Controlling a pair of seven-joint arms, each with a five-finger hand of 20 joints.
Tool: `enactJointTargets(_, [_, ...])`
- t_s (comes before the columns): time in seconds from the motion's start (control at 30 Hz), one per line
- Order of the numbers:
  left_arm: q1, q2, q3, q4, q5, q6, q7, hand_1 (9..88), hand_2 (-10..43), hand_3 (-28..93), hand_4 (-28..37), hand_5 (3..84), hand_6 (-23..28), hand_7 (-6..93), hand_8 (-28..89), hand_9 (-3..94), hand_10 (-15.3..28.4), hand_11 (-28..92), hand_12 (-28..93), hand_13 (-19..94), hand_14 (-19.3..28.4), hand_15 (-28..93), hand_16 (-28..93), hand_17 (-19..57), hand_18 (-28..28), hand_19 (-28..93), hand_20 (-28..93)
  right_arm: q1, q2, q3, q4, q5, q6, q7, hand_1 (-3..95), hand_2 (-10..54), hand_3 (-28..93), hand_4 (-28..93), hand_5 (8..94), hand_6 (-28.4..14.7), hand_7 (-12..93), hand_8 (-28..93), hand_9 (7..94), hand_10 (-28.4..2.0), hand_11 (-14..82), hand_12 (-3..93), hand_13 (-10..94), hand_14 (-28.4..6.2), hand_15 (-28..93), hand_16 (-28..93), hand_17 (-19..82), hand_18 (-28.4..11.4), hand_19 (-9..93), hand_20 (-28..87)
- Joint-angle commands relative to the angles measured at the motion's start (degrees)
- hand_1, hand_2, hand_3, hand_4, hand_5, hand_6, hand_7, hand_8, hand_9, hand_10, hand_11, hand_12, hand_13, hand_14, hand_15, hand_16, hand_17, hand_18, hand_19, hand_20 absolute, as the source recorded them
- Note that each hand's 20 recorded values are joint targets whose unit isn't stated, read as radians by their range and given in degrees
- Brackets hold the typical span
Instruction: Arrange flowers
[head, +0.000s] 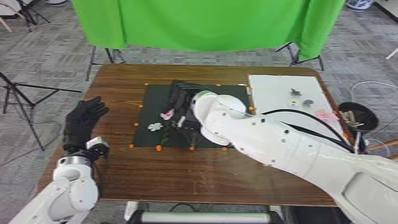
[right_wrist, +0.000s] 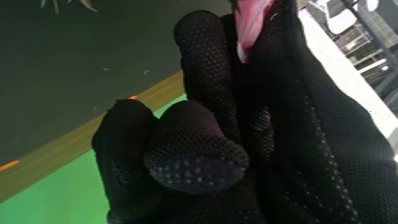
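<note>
My right hand (head: 181, 98) is over the dark mat (head: 151, 102) in the head view, with a pink flower (head: 167, 115) at its side. A white flower (head: 155, 127) with green leaves lies on the mat just in front of that pink one, toward the near edge. In the right wrist view, the fingers of my right hand (right_wrist: 209, 70) are curled, and a pink petal (right_wrist: 252, 27) is pinched between them; the rest of that flower is hidden. My left hand (head: 84, 118) rests at the table's left side, its fingers relaxed and holding nothing.
A white board (head: 275, 84) on the right bears several small flowers and a pink one (head: 327, 116). Beside it, a dark basket (head: 358, 117) stands at the table's right edge. Orange markers line the mat. My right forearm crosses between board and mat; a green cloth (head: 209, 25) hangs behind.
</note>
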Motion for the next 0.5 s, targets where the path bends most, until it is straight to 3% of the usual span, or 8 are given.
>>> enactJointTargets(0.03, [-1.0, 0.02, 0.8, 0.39, 0.29, -1.07, -0.51, 19.7, 2.4, 71, -28.3, 53.4, 1.8, 18.7, -8, 46.9, 13.4, 21, 14, 40, 16.7, 24, 1, 8.3, 10.4, 8, 16, 1.1, -1.8, -0.8, 2.0, 0.7, 3.3, 0.2, 57.5, -9.5, 60, -19, 82.2, 0.9, 18, 7, 90.2, -12.0, 15.2, 24.3, 94, -1.4, 64, 29, 68, -14.0, 93, 62])
enactJointTargets(0.5, [-3.5, -0.52, 2.69, 1.28, 0.3, -1.8, -0.66, 19.5, 2.5, 71, -28.3, 53.3, 2.0, 18.3, -8, 46.8, 13.5, 21, 14, 40, 16.7, 24, 1, 8.2, 10.5, 8, 16, 1.3, -3.4, -3.4, 3.8, 2.5, 9.3, -0.3, 56.7, -9.0, 60, -21, 81.4, 2.1, 17, 6, 88.4, -11.3, 10.5, 21.1, 94, -1.8, 64, 27, 68, -13.9, 93, 62])
